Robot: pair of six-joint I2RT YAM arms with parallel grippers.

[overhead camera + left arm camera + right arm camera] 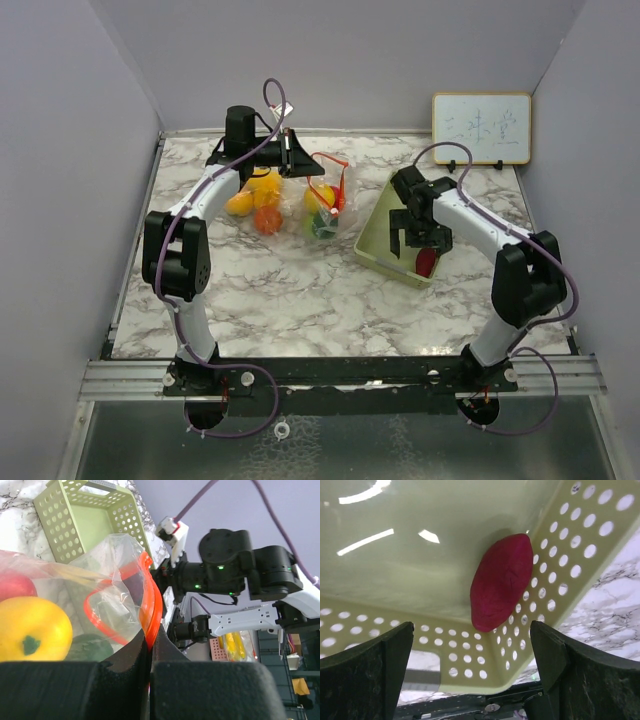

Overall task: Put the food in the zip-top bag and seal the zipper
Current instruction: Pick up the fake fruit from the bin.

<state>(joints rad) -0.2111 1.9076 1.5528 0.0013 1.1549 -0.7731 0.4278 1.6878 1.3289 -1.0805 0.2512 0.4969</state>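
Observation:
The clear zip-top bag (325,195) with an orange-red zipper lies at the back centre of the marble table. My left gripper (290,152) is shut on the zipper rim (152,605), which hangs down from between its fingers. Through the plastic I see food: a yellow fruit (32,627), a red piece (15,585) and a green piece (92,647). More yellow and orange food (262,200) is bunched at the bag's left. My right gripper (420,240) hangs open over the pale green basket (380,235). A dark red food piece (501,582) lies in the basket's corner, apart from both fingers.
A small whiteboard (481,128) leans on the back wall at the right. Grey walls close in the table on three sides. The basket's perforated walls (560,575) stand close around the right gripper. The right arm (240,565) shows beyond the bag in the left wrist view.

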